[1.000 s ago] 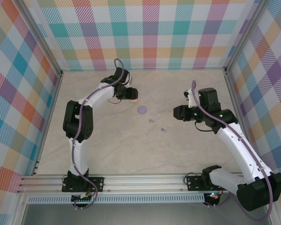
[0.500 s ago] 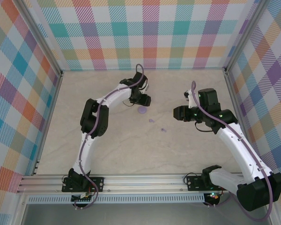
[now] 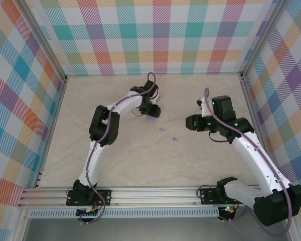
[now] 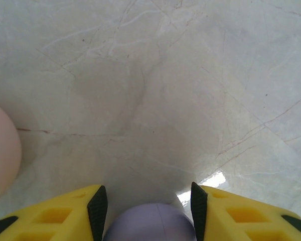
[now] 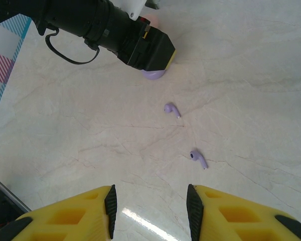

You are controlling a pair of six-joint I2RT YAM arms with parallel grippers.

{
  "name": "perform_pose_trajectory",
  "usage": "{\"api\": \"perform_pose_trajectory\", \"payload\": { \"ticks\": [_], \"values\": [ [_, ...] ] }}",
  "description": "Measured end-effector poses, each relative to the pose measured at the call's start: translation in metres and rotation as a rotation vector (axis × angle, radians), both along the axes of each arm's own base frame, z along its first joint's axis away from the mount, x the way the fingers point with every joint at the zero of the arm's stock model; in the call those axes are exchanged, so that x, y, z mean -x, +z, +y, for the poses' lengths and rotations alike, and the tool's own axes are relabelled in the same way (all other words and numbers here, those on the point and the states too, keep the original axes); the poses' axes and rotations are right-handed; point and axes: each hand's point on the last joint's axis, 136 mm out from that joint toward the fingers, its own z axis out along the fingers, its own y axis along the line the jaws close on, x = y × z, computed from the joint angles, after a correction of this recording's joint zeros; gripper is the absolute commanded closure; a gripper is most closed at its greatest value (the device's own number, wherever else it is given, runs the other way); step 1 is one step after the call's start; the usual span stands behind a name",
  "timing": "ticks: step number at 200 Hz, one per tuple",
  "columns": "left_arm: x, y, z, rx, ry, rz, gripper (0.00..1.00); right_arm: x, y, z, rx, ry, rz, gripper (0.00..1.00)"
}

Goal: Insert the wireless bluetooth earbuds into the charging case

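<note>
Reaching forward, left claw (image 4: pixel 145 191) straddling lilac case (image 4: pixel 150 225), grip unclear, right claw (image 5: pixel 149 193) spread, hovering

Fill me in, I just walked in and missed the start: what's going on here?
The left gripper is down at the table with its yellow fingers on either side of the round lilac charging case. Whether they press on it yet I cannot tell. One lilac earbud and a second lilac earbud lie loose on the table nearby, not in the case. A pale pink rounded thing sits beside the left gripper. The right gripper hangs open above the table, holding nothing.
</note>
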Motion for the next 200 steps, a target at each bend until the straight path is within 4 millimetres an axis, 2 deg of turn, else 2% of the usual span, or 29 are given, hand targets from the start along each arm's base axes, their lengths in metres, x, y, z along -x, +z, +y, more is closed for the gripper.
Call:
{"api": "perform_pose_trajectory", "payload": {
  "ticks": [58, 95, 132, 152, 170, 200],
  "values": [
    [0.031, 0.001, 0.016, 0.006, 0.076, 0.06, 0.49, 0.0, -0.002, 0.001, -0.002, 0.002, 0.007, 0.54],
    [0.045, 0.002, 0.019, 0.032, 0.111, 0.088, 0.42, -0.003, -0.017, 0.007, -0.005, 0.021, 0.07, 0.54],
    [0.044, 0.014, 0.022, 0.061, 0.141, 0.067, 0.39, -0.01, -0.041, 0.02, -0.033, 0.047, 0.177, 0.54],
    [0.038, 0.028, 0.024, 0.106, 0.158, 0.047, 0.42, -0.013, -0.056, 0.031, -0.042, 0.065, 0.228, 0.55],
    [0.028, 0.036, 0.034, 0.137, 0.187, 0.032, 0.46, -0.012, -0.075, 0.047, -0.038, 0.096, 0.292, 0.57],
    [0.017, 0.037, 0.052, 0.154, 0.232, 0.037, 0.52, -0.013, -0.104, 0.08, -0.008, 0.141, 0.387, 0.61]
  ]
}}
